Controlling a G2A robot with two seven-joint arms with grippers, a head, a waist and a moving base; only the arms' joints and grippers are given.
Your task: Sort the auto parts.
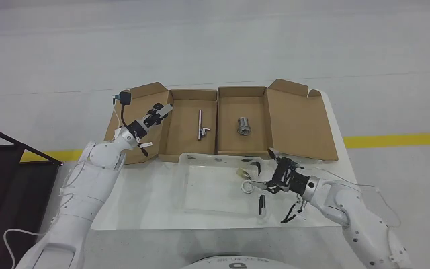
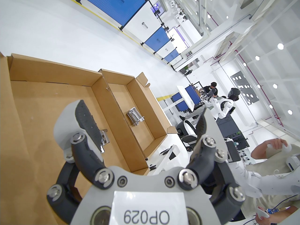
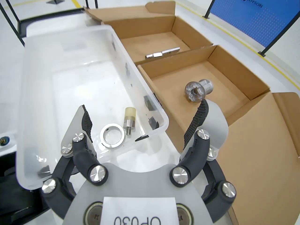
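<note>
The right hand (image 3: 144, 108) hangs just beside a corner of the clear tub (image 3: 70, 83), fingers spread wide, holding nothing. Inside that corner lie 2 parts, a ring (image 3: 112, 126) and a peg (image 3: 129, 118), side by side. The peg's thin end points toward this hand. The left hand (image 1: 163, 109), also spread and empty, sits past the tub, so the right hand is nearer.

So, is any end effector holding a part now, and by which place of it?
Nothing is held. The left end effector and the right end effector are both open and empty.
</note>
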